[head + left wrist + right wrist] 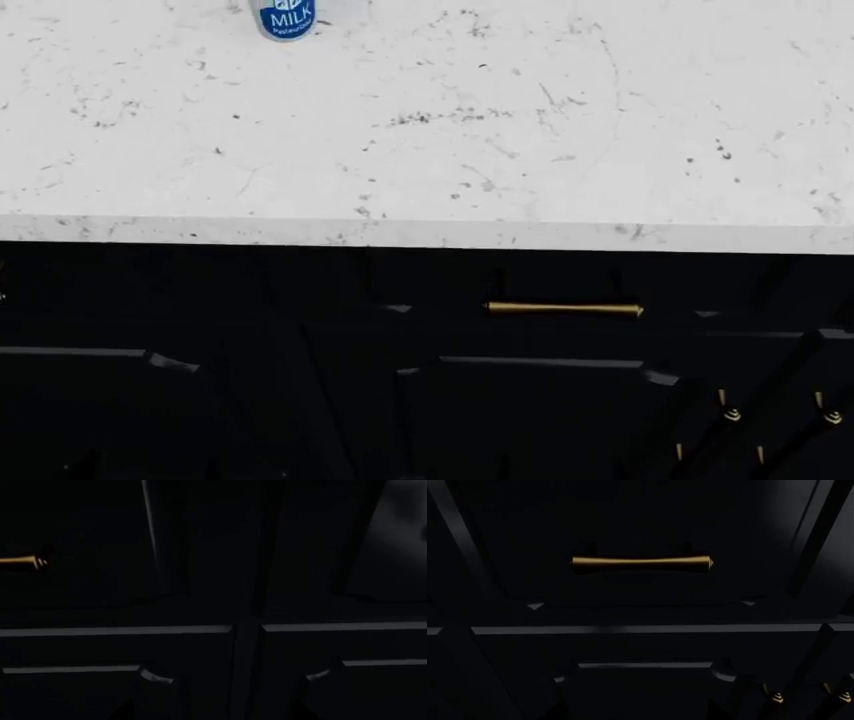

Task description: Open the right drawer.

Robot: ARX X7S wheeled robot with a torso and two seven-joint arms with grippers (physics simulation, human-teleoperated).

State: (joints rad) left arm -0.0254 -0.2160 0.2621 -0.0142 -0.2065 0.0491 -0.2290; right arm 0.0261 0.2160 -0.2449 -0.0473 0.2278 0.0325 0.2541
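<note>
The right drawer (561, 290) is a black panelled front under the white counter, and it looks closed. Its brass bar handle (565, 309) is horizontal with flared ends. In the right wrist view the handle (642, 563) lies straight ahead, at a distance from my right gripper (638, 716). Only that gripper's two dark fingertips (560, 711) show, set wide apart with nothing between them. My left gripper (215, 716) faces the seam between the two drawers, and its fingertips (127, 711) are also wide apart and empty. Neither gripper can be made out in the head view.
The other drawer's brass handle end (27, 562) shows to one side of the left gripper. Black cabinet doors with small brass knobs (731, 413) sit below the right drawer; the knobs (776, 697) also show in the right wrist view. A milk carton (287, 18) stands on the marble counter (441, 130).
</note>
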